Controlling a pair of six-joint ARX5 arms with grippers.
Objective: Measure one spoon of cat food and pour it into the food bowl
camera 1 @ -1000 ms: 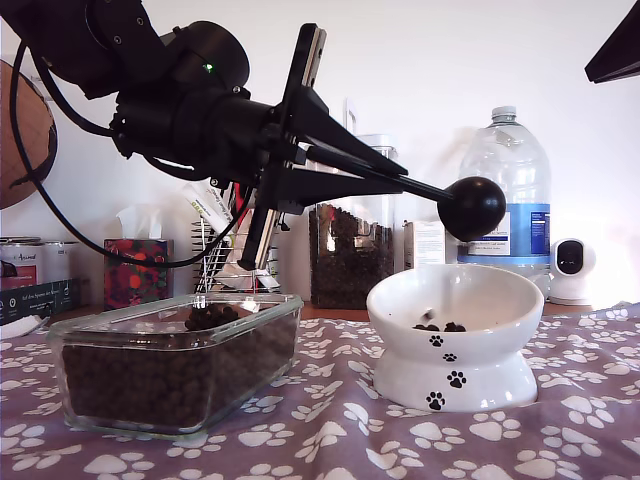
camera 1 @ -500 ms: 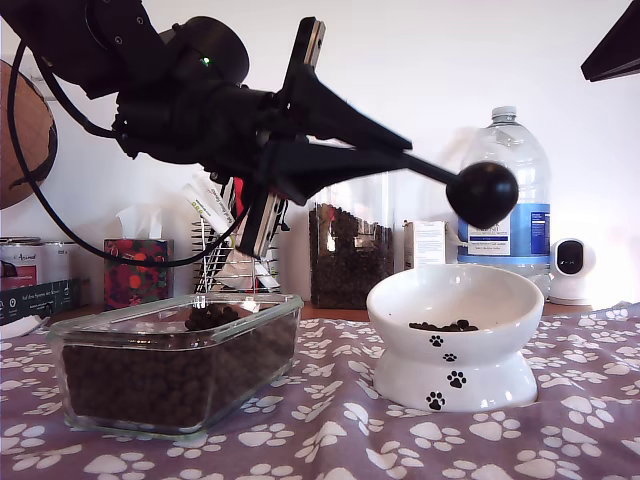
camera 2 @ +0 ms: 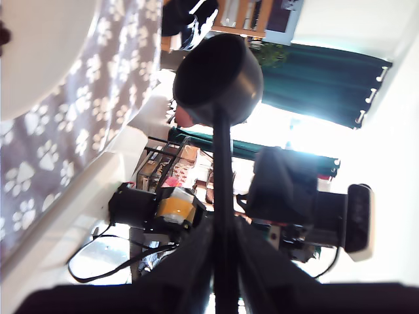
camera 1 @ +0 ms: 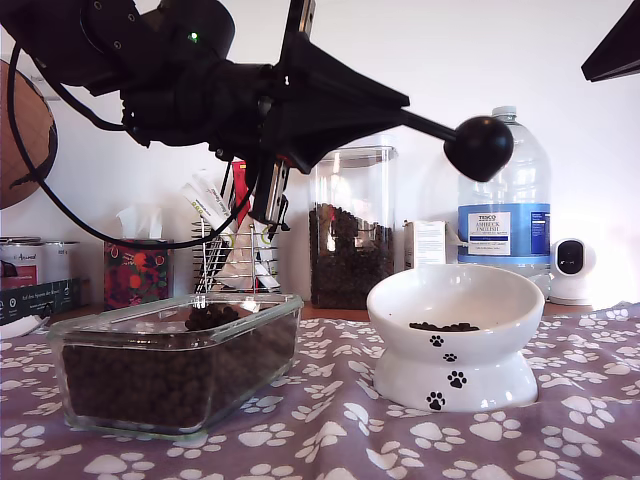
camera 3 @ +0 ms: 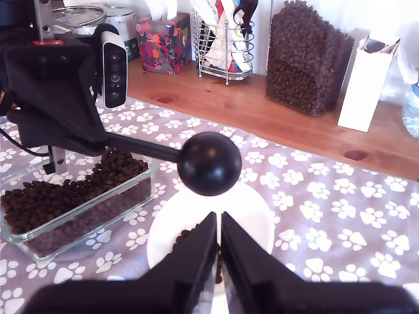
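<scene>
My first gripper is shut on the thin handle of the black spoon, whose round cup hangs high above the white paw-print food bowl. In the first wrist view the spoon runs straight out from my first gripper. A thin layer of cat food lies in the bowl. My second gripper hovers over the bowl, fingers together and holding nothing. The spoon's cup shows its rounded back there.
A clear glass dish full of kibble stands at the exterior view's left. Behind are a tall kibble canister, a wire rack, a tissue box, a water bottle and a small white camera.
The first arm has lifted the spoon upward, away from the bowl's rim. More kibble lies in the bowl than earlier.
</scene>
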